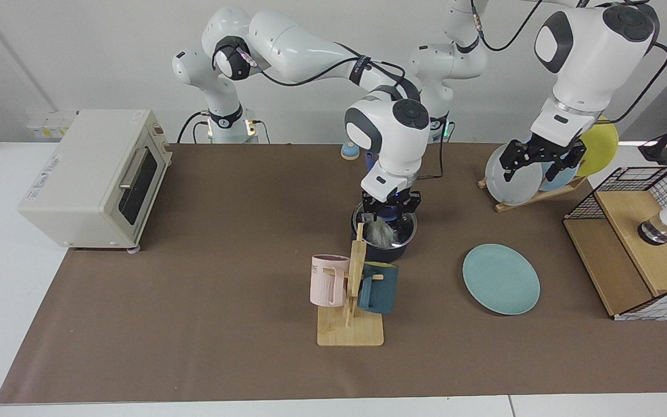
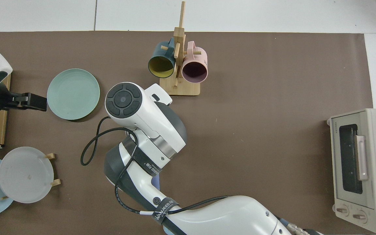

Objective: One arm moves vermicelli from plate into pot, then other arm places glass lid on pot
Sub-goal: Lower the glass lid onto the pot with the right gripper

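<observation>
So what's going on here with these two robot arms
The right gripper is down at the small dark navy saucepan, setting the round clear glass lid on it by its blue knob. The tangle of thin white vermicelli is already inside. The round light teal plate lies bare. The left gripper waits open near the plate rack.

Lighting: bright, even, diffuse, from overhead. Shadows: soft and short; a faint one hugs the teal plate (image 2: 73, 94) on the side facing the dish rack, another lies under the toaster oven (image 1: 95, 178). Glare: mild sheen on the white arm shells and on the glass lid (image 1: 384, 227) over the pot. Focus: both views sharp throughout. Distortion: tabletop (image 1: 223, 289) edges run nearly straight, with slight wide-angle bend toward the corners.
</observation>
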Controlling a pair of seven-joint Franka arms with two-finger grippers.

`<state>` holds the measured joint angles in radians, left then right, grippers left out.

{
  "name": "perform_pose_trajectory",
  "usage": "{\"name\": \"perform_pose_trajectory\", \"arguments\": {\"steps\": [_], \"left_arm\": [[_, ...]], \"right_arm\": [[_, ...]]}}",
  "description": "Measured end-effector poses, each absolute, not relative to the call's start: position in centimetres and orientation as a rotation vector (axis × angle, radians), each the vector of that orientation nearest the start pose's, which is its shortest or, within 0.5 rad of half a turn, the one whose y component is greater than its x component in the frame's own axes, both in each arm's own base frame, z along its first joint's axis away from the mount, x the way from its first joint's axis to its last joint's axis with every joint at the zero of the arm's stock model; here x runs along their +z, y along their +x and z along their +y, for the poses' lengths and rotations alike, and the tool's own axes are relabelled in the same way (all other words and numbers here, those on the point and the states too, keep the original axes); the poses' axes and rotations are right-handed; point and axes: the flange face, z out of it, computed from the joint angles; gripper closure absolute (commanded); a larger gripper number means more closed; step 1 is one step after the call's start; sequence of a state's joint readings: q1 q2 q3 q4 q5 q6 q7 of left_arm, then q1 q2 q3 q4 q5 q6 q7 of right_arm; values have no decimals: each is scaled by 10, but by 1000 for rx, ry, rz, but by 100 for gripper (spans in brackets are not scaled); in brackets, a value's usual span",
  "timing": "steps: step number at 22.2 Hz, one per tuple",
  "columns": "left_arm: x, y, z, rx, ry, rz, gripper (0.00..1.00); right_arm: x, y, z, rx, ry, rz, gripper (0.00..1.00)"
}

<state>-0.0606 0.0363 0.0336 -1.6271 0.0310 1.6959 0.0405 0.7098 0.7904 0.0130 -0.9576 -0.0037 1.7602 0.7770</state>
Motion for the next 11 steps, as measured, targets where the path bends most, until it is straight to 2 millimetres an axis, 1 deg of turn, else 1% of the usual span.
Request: {"name": "perform_pose_trajectory", "arguments": {"steps": [11], "left_arm": [[588,575,-13,-50,-3107,110,0]], "right_arm": [[403,576,498,19,-3146,97,100]]}}
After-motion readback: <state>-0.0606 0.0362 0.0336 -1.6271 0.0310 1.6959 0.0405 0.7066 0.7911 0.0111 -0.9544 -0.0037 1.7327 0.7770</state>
